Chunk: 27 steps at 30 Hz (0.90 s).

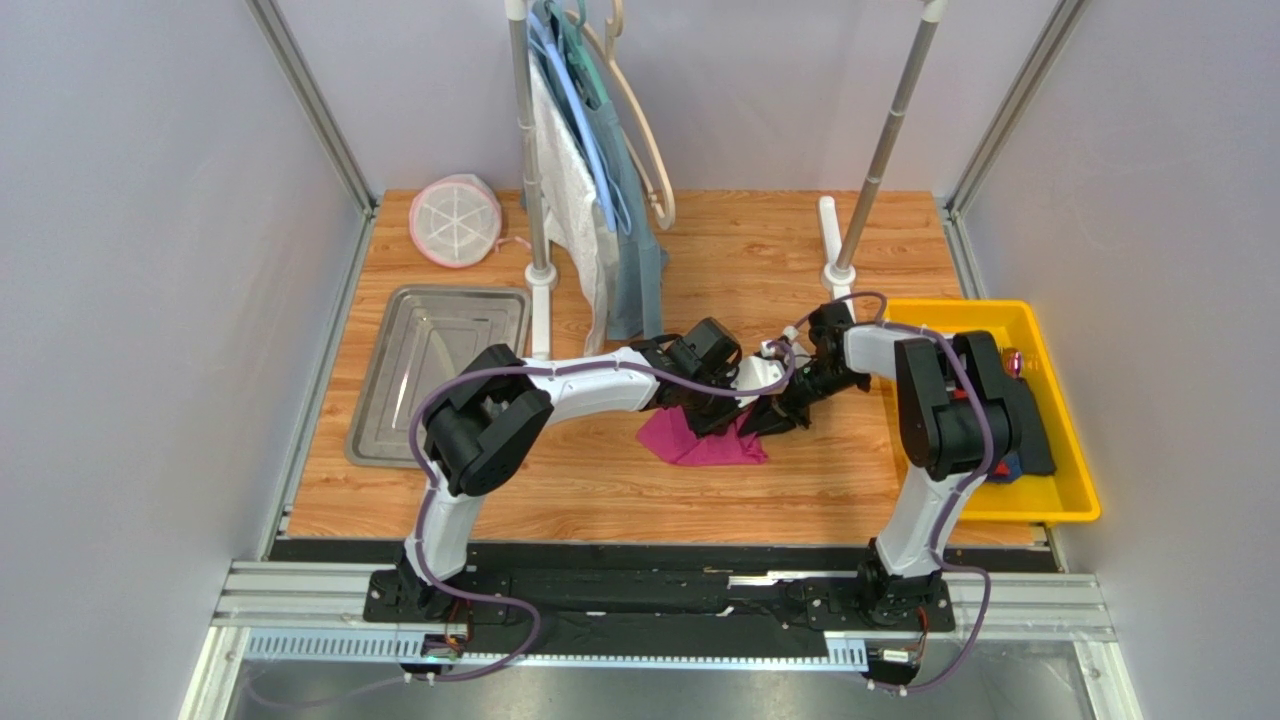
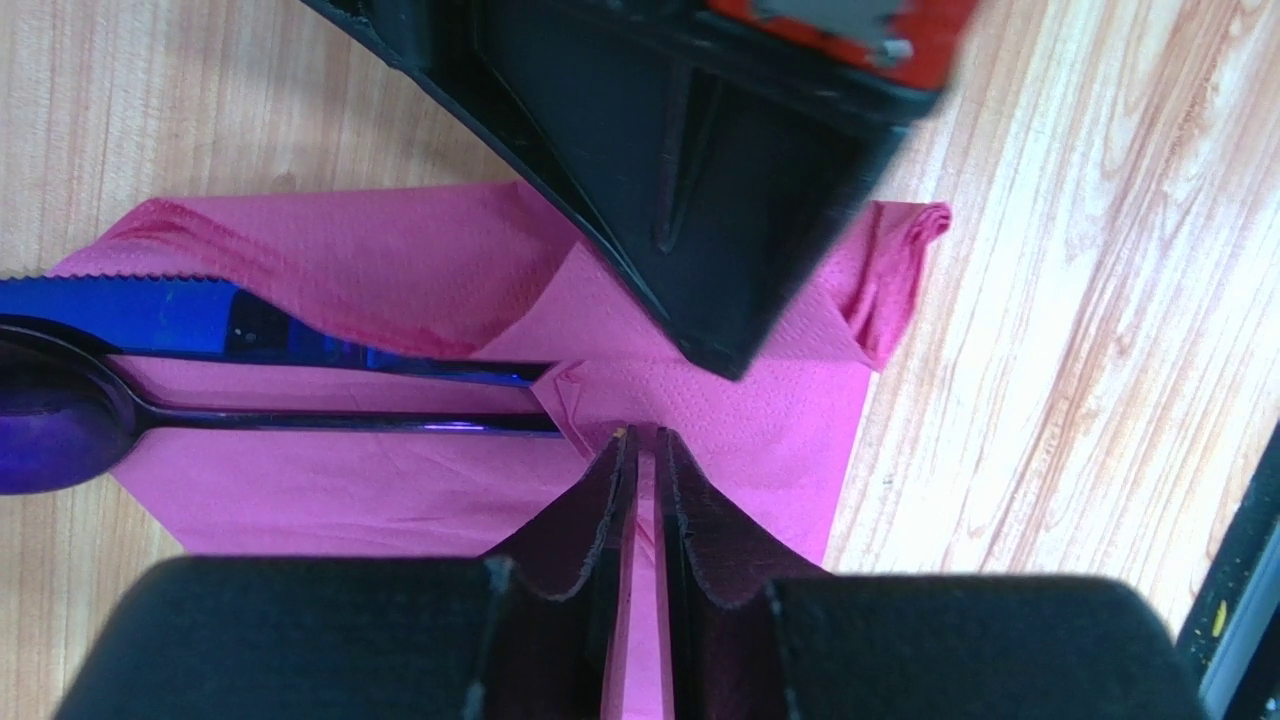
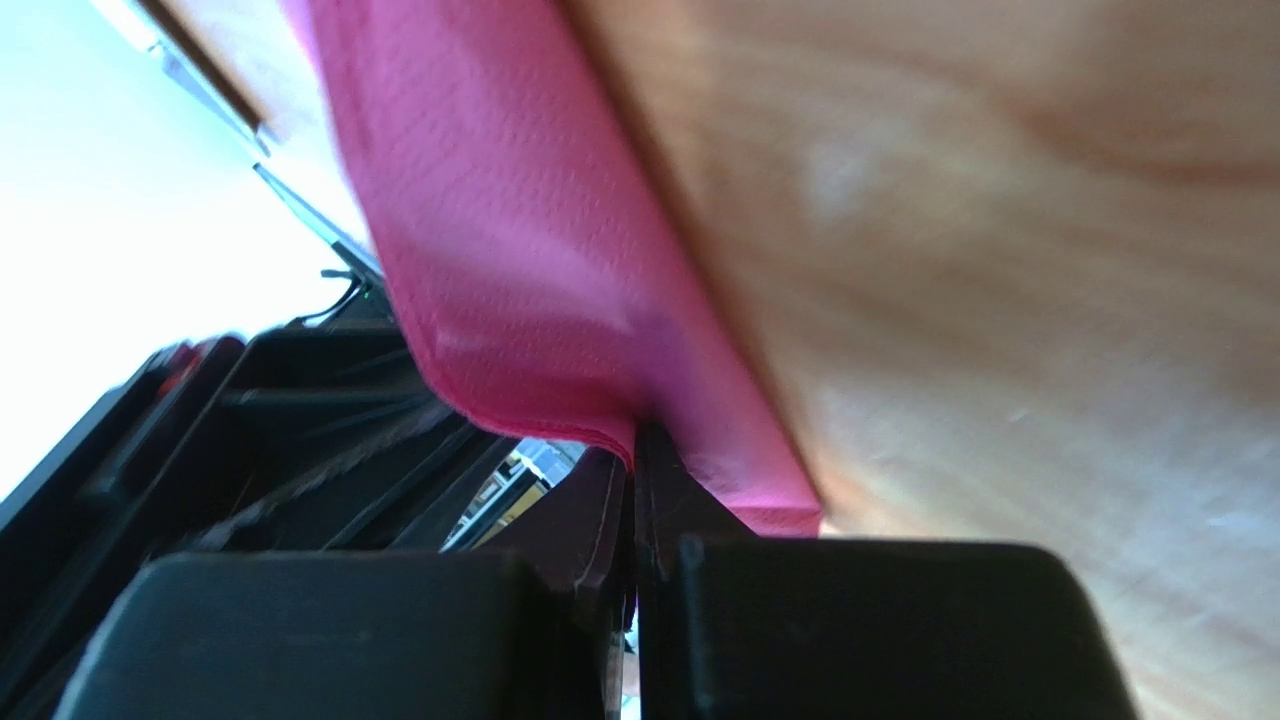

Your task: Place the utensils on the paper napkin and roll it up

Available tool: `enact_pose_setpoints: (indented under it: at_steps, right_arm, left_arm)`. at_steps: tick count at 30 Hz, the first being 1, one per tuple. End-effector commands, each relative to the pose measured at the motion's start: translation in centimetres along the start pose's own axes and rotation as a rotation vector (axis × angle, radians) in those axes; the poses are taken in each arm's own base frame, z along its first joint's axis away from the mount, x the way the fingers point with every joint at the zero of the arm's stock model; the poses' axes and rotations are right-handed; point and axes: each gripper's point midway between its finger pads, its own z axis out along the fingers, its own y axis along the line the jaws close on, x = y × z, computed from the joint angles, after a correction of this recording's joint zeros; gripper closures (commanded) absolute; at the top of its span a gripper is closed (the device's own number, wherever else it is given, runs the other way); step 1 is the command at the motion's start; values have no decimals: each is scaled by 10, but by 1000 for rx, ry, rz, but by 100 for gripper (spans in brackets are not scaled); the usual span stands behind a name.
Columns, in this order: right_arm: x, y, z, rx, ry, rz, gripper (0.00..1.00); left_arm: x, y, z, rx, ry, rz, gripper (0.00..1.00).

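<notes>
The paper napkin (image 1: 694, 440) is on the wooden table (image 1: 842, 503), roughly in the middle and a bit toward the near side, and it's bunched up rather than lying flat. The utensils (image 2: 346, 425) are on it. The left wrist cam shows the spoon (image 2: 53, 435) lying across the pink sheet with its bowl poking out past one edge. Right beside it is the knife (image 2: 135, 318), serrated edge showing, with its other end tucked under a folded-over flap of napkin.

The left gripper (image 2: 646, 443) has its jaws squeezed almost together with a fold of napkin pinched between them, just off the end of the spoon handle. The right gripper (image 3: 637, 447) is clamped tight on an edge of the napkin too, as far as its own cam shows. The two are basically nose to nose over the napkin, the right one's black body sitting just past the left one's fingertips.

Further out, there's a metal tray (image 1: 428, 360) on the left side of the table. A yellow bin (image 1: 1070, 503) sits at the right edge with some dark stuff in it that I can't make out. On the far side are two poles (image 1: 529, 165) on white bases, with clothes (image 1: 624, 240) on hangers by the left one. A round pink-rimmed thing (image 1: 455, 221) sits in the far left corner.
</notes>
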Motion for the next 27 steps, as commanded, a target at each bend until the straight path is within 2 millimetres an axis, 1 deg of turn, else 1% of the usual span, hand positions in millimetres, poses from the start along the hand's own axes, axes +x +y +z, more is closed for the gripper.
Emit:
enact_pose_setpoints:
  at_steps: [1, 2, 3, 4, 5, 8, 11, 14, 16, 17, 18, 22, 27]
  right_arm:
    - [-17, 2, 4, 20, -38, -5, 97]
    - [-19, 0, 4, 31, -43, -5, 97]
    - [-20, -1, 4, 35, -45, -3, 97]
    - [-22, -3, 5, 48, -51, -6, 97]
    - [-22, -4, 5, 54, -53, -7, 97]
    - [-22, -8, 5, 71, -56, -8, 98]
    - [-22, -7, 4, 75, -59, -13, 98]
    - [-22, -4, 2, 69, -63, -19, 98]
    - [-23, 0, 0, 57, -68, -26, 98]
    - [-22, 2, -2, 53, -73, -32, 98]
    - [-23, 4, -3, 49, -77, -32, 98]
    - [-20, 11, -5, 25, -69, -29, 98]
    - [-16, 27, -11, -24, -71, -20, 98]
  left_arm:
    - [-31, -6, -25, 13, -80, -2, 82]
    - [-35, -8, -32, 15, -91, 0, 82]
    - [-33, -10, -34, 19, -87, -5, 81]
    - [-27, -13, -36, 24, -75, -12, 80]
    - [-29, -16, -41, 30, -84, -10, 80]
    - [-14, -22, -46, 43, -46, -16, 78]
    - [3, -25, -46, 48, -11, -17, 78]
    - [12, -26, -41, 53, 7, -27, 79]
    - [11, -25, -38, 52, 6, -26, 81]
    - [15, -25, -33, 56, 20, -37, 82]
    - [13, -23, -31, 54, 19, -39, 83]
    - [18, -20, -20, 54, 34, -37, 87]
    - [22, -20, -16, 57, 42, -48, 89]
